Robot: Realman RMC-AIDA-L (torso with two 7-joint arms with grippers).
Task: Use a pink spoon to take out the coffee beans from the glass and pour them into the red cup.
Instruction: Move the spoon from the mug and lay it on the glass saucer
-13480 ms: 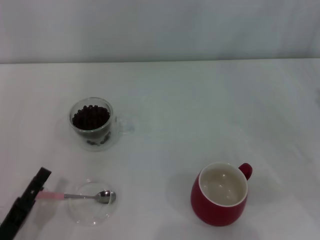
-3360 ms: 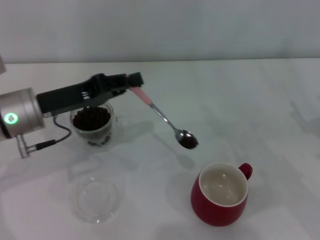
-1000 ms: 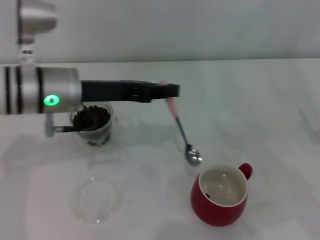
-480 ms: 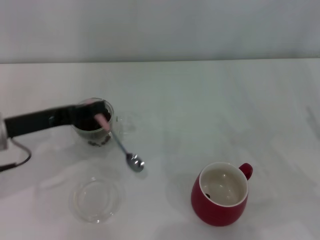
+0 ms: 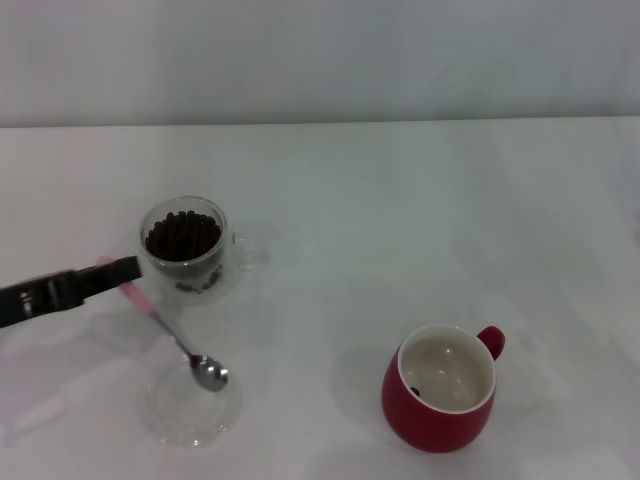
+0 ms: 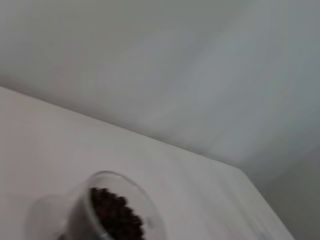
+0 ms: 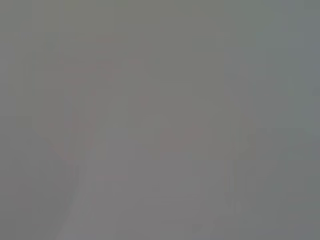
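My left gripper reaches in from the left edge in the head view and is shut on the pink handle of the pink spoon. The spoon slants down, its empty metal bowl over the flat clear saucer. The glass with the coffee beans stands just right of the gripper; it also shows in the left wrist view. The red cup stands at the front right with a bean or two inside. The right gripper is out of view.
The white table runs back to a pale wall. The right wrist view shows only a plain grey surface.
My left arm has pulled back to the left and toward the front, carrying the empty spoon from beside the red cup, past the glass, to above the saucer.
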